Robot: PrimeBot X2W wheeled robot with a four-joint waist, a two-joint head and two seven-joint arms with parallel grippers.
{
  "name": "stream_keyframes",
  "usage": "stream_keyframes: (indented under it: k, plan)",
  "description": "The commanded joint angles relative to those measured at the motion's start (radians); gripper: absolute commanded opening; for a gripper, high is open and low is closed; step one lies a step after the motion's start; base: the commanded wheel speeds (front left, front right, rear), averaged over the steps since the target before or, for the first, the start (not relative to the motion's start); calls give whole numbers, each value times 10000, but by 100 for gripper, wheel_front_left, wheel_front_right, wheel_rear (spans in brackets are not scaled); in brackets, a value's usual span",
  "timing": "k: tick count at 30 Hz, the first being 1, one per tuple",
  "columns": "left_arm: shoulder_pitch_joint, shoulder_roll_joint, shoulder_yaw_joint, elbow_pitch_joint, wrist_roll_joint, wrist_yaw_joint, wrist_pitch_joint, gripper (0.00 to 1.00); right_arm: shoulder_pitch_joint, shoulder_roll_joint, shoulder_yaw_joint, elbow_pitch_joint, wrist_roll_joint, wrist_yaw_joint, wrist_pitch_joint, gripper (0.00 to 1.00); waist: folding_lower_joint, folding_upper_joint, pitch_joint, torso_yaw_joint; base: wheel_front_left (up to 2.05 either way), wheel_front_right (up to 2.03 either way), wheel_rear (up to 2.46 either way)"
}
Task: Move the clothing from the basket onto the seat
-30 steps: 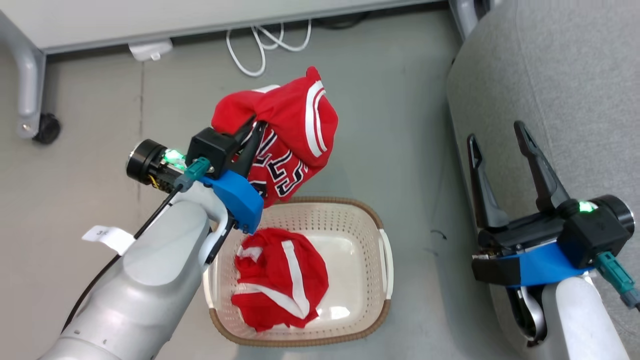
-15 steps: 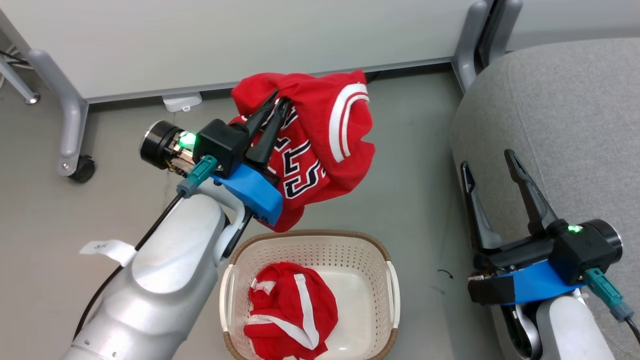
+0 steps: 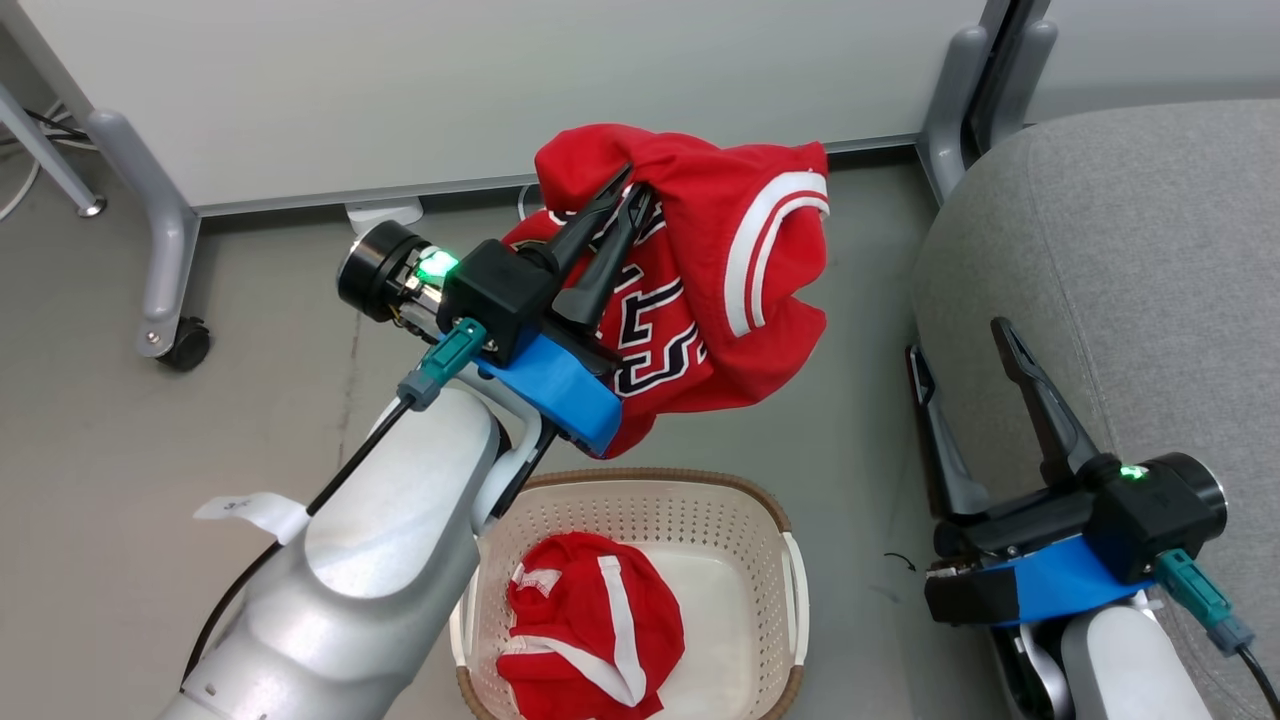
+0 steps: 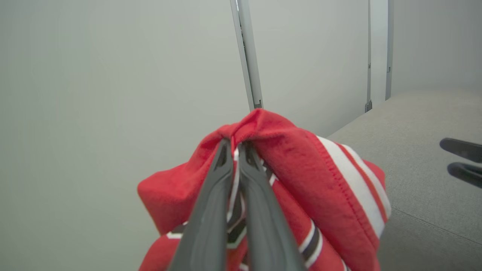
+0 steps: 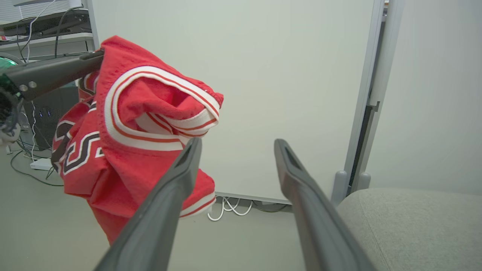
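Left gripper [image 3: 640,182] clamped on jersey [image 3: 740,300]. Since a second ago I've raised it clear of the basket [image 3: 700,480] and nearer the seat [image 3: 1130,250] (view shifted too). Right gripper [image 3: 957,338] jaws apart, empty. Second garment [image 3: 580,640] waits in the basket.

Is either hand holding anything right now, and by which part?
Left hand pinches the red jersey with black-and-white lettering by a bunched fold at its top; the rest hangs free. Right hand is open, holding nothing.
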Motion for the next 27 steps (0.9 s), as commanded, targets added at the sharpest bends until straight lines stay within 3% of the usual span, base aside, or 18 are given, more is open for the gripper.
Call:
stream_keyframes:
  k: [1, 15, 27]
  plan:
    - [75, -9, 16, -56, 59, -34, -51, 0, 151, -39, 32, 1, 61, 5, -38, 100, 1, -1, 5, 3, 0, 0, 0]
    - [-25, -204, -38, -142, 223, -118, -51, 0, -439, -40, 1652, 354, 171, 5, -38, 100, 1, -1, 113, 135, 0, 0, 0]
    - [-294, -580, -237, -253, 344, -174, -51, 0, -1886, -41, 2634, 1806, 411, 5, -37, 100, 1, -1, 394, 505, 0, 0, 0]
